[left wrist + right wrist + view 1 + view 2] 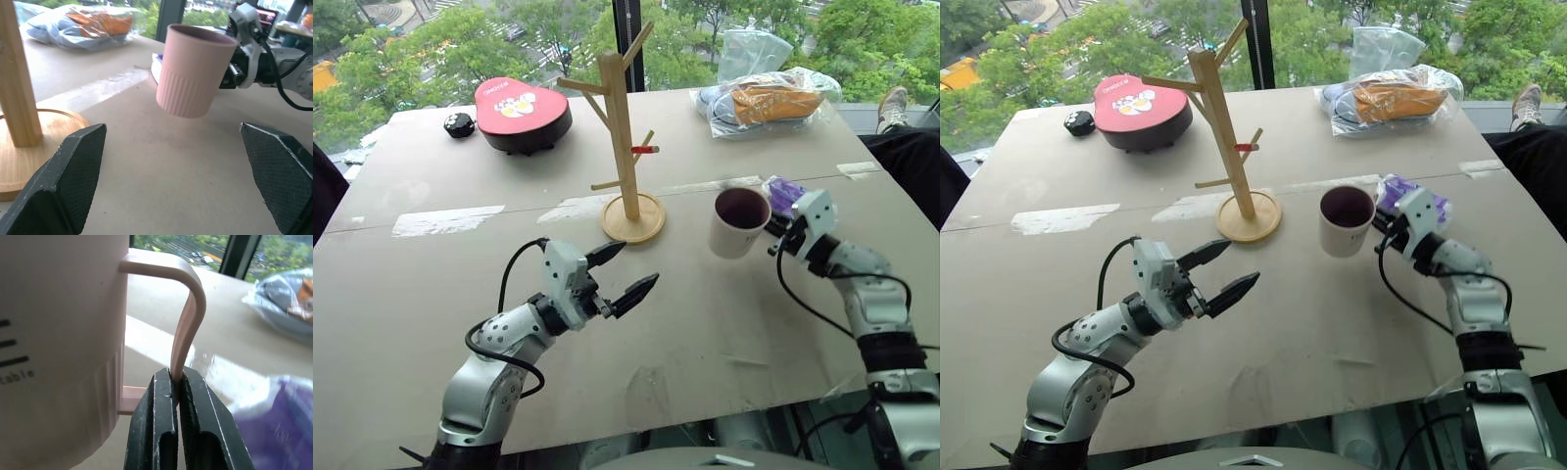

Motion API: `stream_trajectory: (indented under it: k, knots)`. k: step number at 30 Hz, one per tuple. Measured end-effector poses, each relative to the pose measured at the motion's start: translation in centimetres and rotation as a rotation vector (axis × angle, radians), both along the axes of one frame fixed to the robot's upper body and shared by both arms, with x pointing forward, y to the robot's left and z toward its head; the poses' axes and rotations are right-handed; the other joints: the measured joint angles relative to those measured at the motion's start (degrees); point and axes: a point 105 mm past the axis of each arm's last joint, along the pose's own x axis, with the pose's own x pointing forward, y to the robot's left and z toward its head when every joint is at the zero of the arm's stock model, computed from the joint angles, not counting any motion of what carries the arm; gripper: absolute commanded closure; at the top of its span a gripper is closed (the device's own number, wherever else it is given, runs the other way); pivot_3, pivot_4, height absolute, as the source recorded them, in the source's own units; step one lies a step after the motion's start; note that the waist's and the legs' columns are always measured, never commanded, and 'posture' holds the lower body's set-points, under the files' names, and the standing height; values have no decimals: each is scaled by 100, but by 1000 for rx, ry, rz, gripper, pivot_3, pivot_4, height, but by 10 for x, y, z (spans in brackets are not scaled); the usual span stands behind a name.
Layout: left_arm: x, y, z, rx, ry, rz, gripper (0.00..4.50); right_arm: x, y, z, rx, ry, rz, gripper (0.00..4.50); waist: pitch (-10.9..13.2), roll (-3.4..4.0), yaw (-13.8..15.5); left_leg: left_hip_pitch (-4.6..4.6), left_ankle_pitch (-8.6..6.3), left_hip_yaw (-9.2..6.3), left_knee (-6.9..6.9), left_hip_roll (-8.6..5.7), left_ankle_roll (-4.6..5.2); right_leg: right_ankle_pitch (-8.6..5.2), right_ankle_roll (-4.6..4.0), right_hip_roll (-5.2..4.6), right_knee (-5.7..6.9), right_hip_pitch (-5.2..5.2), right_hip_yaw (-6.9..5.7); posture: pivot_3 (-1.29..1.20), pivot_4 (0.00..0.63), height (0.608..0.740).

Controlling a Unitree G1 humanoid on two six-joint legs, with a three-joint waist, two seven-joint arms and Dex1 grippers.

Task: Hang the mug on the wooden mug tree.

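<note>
The wooden mug tree (625,147) stood upright on its round base near the middle of the table (401,294), one peg red-tipped. Behind and to the left of the tree sat a dark round box with a red lid (523,113), a small black object (459,124) beside it. In front of the tree and slightly left, the left gripper (631,271) hovered over the table, its jaws wide apart and holding nothing. Right of the tree's base, the mug (739,221) hung upright above the table (dark maroon inside), the right gripper (177,382) clamped tight on its handle. Behind and right of the tree lay plastic bags (766,98).
</note>
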Motion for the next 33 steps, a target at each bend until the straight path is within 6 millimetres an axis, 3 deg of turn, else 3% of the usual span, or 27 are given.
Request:
stream_trajectory:
  k: [3, 6, 8, 14, 22, 33]
  knots:
    - [3, -1, 16, -97, -72, 59, 0, 1, 15, 37, -102, -67, 128, 4470, 3, -6, 17, -4, 0, 0, -1, -2, 0, 0, 0, -5, -6, -2, -3, 0, 150, 740]
    - [3, -2, 27, -119, -127, 75, 0, 0, 24, 56, -153, -109, 193, 4470, 1, -19, 35, -8, 0, -9, -1, -1, 0, 0, -1, -7, -12, 0, -14, 0, 150, 740]
    - [8, 1, 47, -121, -236, 128, 0, 7, 42, 65, -394, -96, 317, 4470, 4, -23, 38, -49, 0, -11, 20, -11, 1, 2, 0, -18, -11, -28, -22, 0, 150, 740]
    - [7, 9, 51, -137, -263, 176, 0, 13, 59, 93, -625, -177, 414, 4470, 3, -24, 7, -86, 0, -17, 18, -10, 0, 1, -1, -21, -9, -69, -36, 0, 150, 740]
    - [4, 10, 48, -169, -258, 204, 0, 13, 95, 92, -737, -196, 500, 4470, 3, -24, 17, -92, 0, -14, 22, -12, 0, 2, -2, -24, -1, -77, -42, 0, 150, 740]
    - [2, 11, 45, -166, -253, 205, 0, 10, 120, 100, -734, -216, 479, 4470, 3, -24, 11, -94, 1, -16, 21, -12, 0, 2, -2, -23, 0, -81, -44, 0, 150, 740]
